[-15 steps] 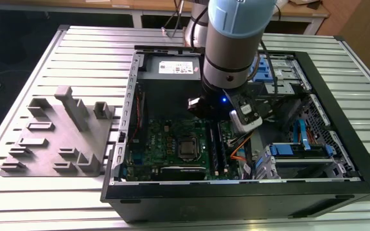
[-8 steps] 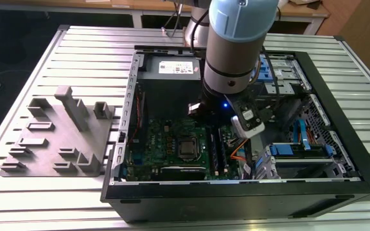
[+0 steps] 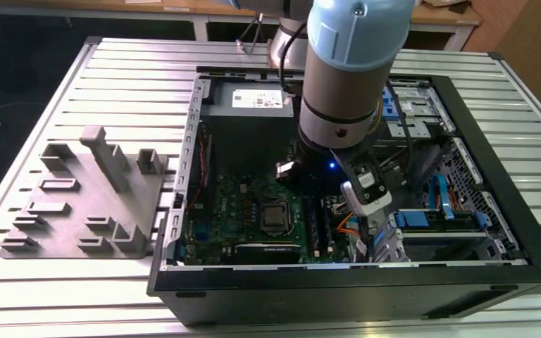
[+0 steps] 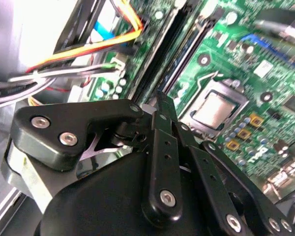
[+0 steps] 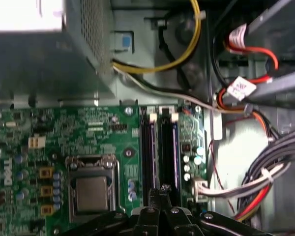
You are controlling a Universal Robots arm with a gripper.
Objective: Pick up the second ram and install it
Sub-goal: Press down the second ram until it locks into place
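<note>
Hand (image 5: 160, 191) clenched, black metal fingertips meeting, nothing visibly pinched. It hangs low over long black plastic slots (image 5: 148, 147).

Second ram (image 5: 173, 147), a narrow dark bluish board, looks stood in the slot nearer the cable bundle; seating depth unclear.

Exterior view: slots at 3 o'clock of square silver processor socket (image 3: 272, 215); ribbed grey plastic holder block (image 3: 82, 204) on slatted metal worktop (image 3: 139, 77), 9 o'clock of case.

Judged step: seating. Calls for straight, even press.

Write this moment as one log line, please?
gripper: inside computer case, over the memory slots | beside: processor socket | holder block: on table outside case
</note>
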